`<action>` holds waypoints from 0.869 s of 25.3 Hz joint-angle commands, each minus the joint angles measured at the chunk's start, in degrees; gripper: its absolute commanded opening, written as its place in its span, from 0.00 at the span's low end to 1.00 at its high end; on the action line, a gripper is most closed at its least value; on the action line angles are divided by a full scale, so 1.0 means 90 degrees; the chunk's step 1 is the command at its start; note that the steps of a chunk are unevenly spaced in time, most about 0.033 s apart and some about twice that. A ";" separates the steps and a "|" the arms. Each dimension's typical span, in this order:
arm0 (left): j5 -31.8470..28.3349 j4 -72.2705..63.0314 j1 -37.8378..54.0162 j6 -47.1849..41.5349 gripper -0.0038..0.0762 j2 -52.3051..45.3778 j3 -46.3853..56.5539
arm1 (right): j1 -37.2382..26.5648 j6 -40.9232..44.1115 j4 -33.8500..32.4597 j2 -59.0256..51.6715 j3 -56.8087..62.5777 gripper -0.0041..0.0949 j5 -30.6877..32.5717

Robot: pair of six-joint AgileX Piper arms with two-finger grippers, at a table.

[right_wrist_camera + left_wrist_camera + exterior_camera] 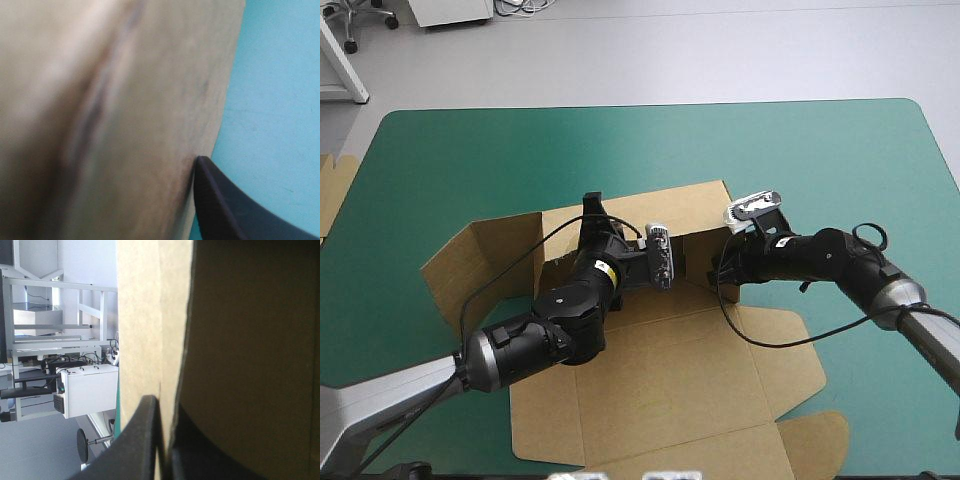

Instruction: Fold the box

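The brown box (660, 385) lies mid-table as a cut sheet, its far wall (695, 205) raised and a side flap (470, 262) standing at the left. My left gripper (592, 212) reaches over the sheet to that wall's top edge. In the left wrist view it (162, 402) is shut on the box, the board's edge (175, 315) running up between the two black fingers. My right gripper (718, 268) is at the wall's right end. In the right wrist view one black finger (225, 210) presses the outer face of the board (125, 125); the other is hidden behind it.
An edge of more brown board (332, 190) shows at the table's left edge. Bare teal-green cover (820, 150) stretches beyond and to the right of the box. The box's front flaps (810, 440) reach the near table edge.
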 commanded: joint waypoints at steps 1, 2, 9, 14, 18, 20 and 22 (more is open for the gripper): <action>-0.0049 -0.0558 -0.0045 -0.0213 0.03 -0.0108 -0.0083 | 0.0030 -0.0052 0.0266 -0.0234 -0.0149 0.40 -0.0485; -0.0060 -0.0558 -0.0045 -0.0213 0.03 -0.0108 -0.0083 | 0.0030 -0.0076 0.0283 -0.0234 -0.0149 0.40 -0.0523; -0.0048 -0.0558 -0.0045 -0.0305 0.03 -0.0108 -0.0083 | 0.0030 -0.0414 0.0777 -0.0259 -0.0182 0.39 -0.0366; -0.0062 -0.0558 -0.0045 -0.0305 0.03 -0.0108 -0.0083 | 0.0030 -0.0620 0.0692 -0.0259 -0.0334 0.35 -0.0456; -0.0062 -0.0558 -0.0045 -0.0305 0.03 -0.0108 -0.0083 | 0.0083 -0.0620 0.0692 -0.0259 -0.0334 0.32 -0.0516; -0.0062 -0.0558 -0.0045 -0.0305 0.03 -0.0108 -0.0083 | 0.0156 -0.0620 0.0677 -0.0259 -0.0334 0.30 -0.0606; -0.0062 -0.0558 -0.0045 -0.0305 0.03 -0.0108 -0.0083 | 0.0224 -0.0620 0.0663 -0.0259 -0.0334 0.25 -0.0684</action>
